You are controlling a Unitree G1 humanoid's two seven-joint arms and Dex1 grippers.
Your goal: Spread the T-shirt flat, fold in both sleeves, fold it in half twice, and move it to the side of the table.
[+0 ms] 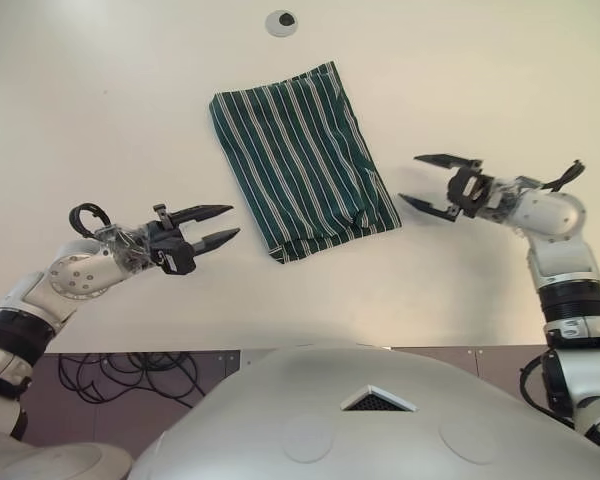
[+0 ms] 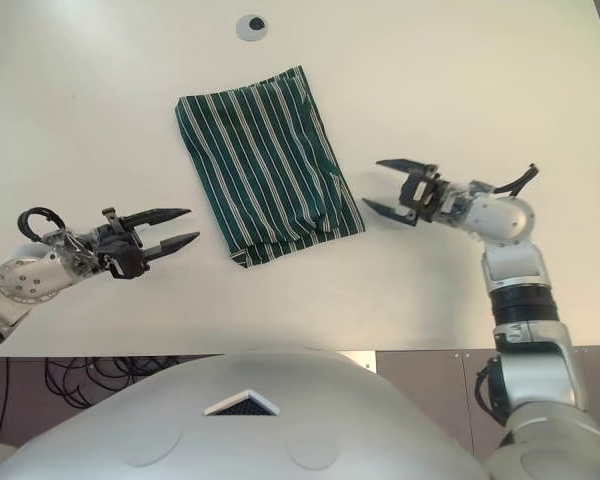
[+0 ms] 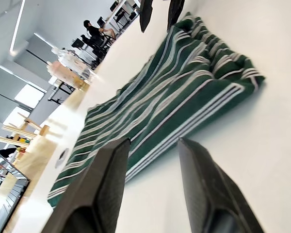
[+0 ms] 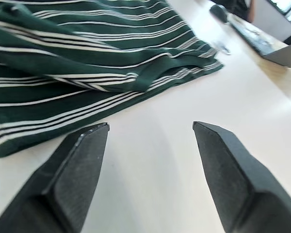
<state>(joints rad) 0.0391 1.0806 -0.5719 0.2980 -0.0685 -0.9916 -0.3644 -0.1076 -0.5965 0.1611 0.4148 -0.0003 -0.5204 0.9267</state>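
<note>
The folded T-shirt lies between left hand and right hand, the left part open, the right wide open, both empty, the right hand nearer.

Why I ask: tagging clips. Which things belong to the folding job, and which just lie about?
Job: T-shirt, folded; left gripper, part open; right gripper, open; table.
Lying about: round disc on the table; cables below its edge.

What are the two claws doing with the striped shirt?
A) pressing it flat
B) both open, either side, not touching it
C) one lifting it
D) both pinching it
B: the left gripper and right gripper sit open on either side of the folded T-shirt, which lies on the table untouched.
</note>
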